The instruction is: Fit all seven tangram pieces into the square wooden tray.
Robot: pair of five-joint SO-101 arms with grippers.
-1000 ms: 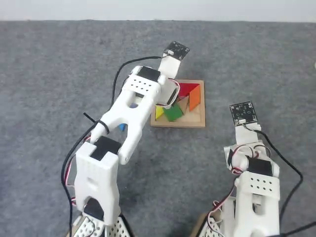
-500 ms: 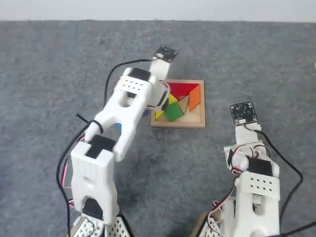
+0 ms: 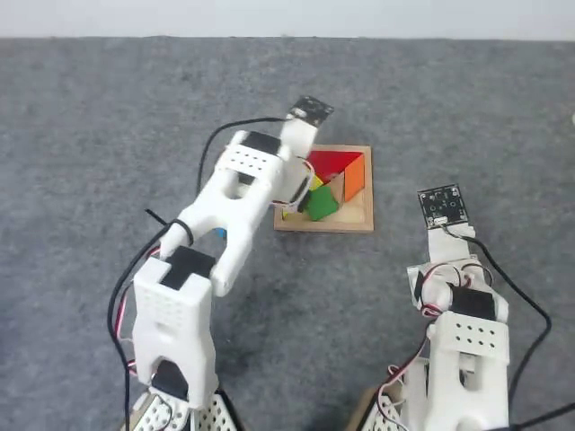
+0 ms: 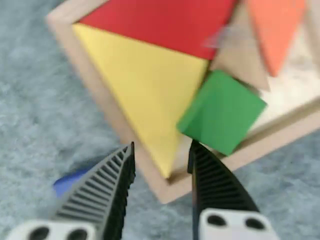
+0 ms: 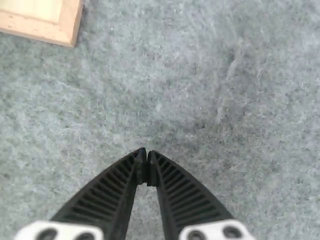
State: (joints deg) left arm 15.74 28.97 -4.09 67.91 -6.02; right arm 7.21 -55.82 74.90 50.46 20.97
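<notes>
High view, lower left to centre: we note the left arm (image 3: 225, 215) stretched out diagonally. The left gripper (image 4: 161, 145) hangs over the left edge of the square wooden tray (image 3: 323, 224), jaws apart with nothing between them.

One blue piece (image 4: 70, 181) lies on the grey carpet (image 3: 90, 135) just left of the tray.

In the tray we count five coloured pieces:
- one red triangle (image 4: 160, 20)
- one yellow triangle (image 4: 145, 85), long edge along the tray's left wall
- one green square (image 4: 222, 110), tilted corner-on to the walls
- one tan triangle
- one orange parallelogram (image 4: 275, 30)

Lower right: the right arm (image 3: 458, 341) is folded. The right gripper (image 5: 146, 152) points down at the carpet, jaws together, near the tray's corner.
</notes>
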